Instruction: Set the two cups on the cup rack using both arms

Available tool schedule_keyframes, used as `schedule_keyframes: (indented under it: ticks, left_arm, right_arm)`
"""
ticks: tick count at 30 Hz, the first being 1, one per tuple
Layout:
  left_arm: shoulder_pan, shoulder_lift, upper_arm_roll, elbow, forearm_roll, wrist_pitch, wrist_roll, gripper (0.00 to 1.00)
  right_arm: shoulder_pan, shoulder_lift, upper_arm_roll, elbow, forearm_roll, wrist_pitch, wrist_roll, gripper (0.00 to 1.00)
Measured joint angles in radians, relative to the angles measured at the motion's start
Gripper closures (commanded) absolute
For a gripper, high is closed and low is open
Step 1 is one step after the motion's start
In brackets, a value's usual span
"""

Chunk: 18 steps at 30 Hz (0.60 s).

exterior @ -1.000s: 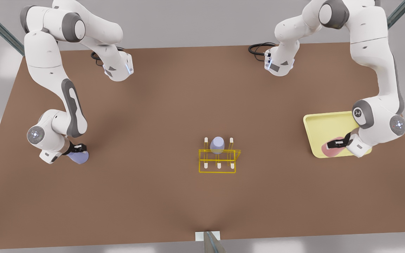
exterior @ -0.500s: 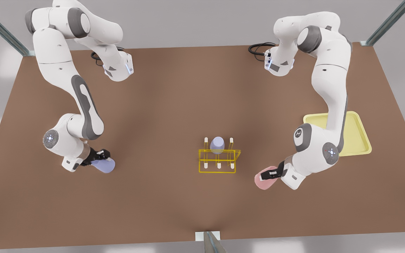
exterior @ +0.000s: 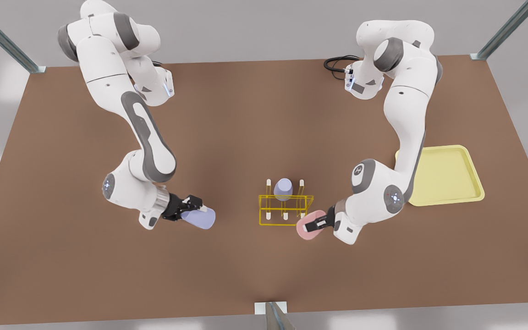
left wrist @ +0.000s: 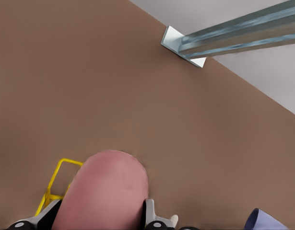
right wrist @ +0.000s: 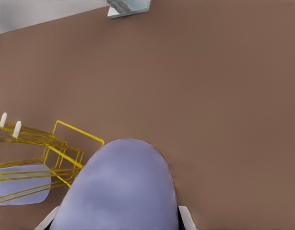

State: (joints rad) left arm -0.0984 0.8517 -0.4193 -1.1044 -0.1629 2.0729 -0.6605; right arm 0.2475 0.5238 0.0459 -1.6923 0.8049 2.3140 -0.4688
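Note:
The yellow wire cup rack [exterior: 286,211] stands at the table's middle with a lavender cup [exterior: 283,189] upside down on a back peg. My left gripper [exterior: 313,224], at the front view's right, is shut on the pink cup [exterior: 306,229], held on its side right at the rack's near right corner. In the left wrist view the pink cup [left wrist: 106,191] lies next to the rack's corner [left wrist: 58,178]. My right gripper [exterior: 195,211], left of the rack, is shut on a second lavender cup [exterior: 201,219], tilted. The right wrist view has this cup [right wrist: 123,187] with the rack [right wrist: 46,148] beyond it.
A pale-yellow tray [exterior: 447,176] lies at the front view's right behind the left arm. A metal post with its bracket [exterior: 271,309] meets the table's near edge. Black cables [exterior: 337,62] lie at the far edge by the arm bases.
Both arms swung inward toward the rack. The pink cup left the tray and now sits at the rack's corner. The held lavender cup travelled right across the table.

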Motion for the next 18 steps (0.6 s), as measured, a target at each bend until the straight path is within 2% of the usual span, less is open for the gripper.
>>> schedule_keyframes:
  ticks: [8,12,13,14,18]
  left_arm:
    - [-0.030,0.007,0.005,-0.001,0.008,-0.077,-0.083,0.14]
    - [-0.032,0.014,0.015,-0.002,0.026,-0.088,-0.112,0.14]
    - [-0.032,0.014,0.020,-0.002,0.028,-0.090,-0.119,0.13]
    - [-0.032,0.014,0.023,-0.002,0.030,-0.092,-0.124,0.00]
    - [-0.032,0.015,0.025,-0.002,0.041,-0.096,-0.145,0.00]
  right_arm:
    - [0.055,0.136,0.000,0.232,0.110,-0.029,0.057,0.14]
    - [0.074,0.171,0.000,0.283,0.182,-0.041,0.078,0.14]
    - [0.081,0.180,0.000,0.294,0.199,-0.043,0.083,0.14]
    - [0.088,0.186,0.000,0.303,0.215,-0.044,0.087,0.14]
    - [0.120,0.197,0.000,0.312,0.260,-0.049,0.103,0.14]
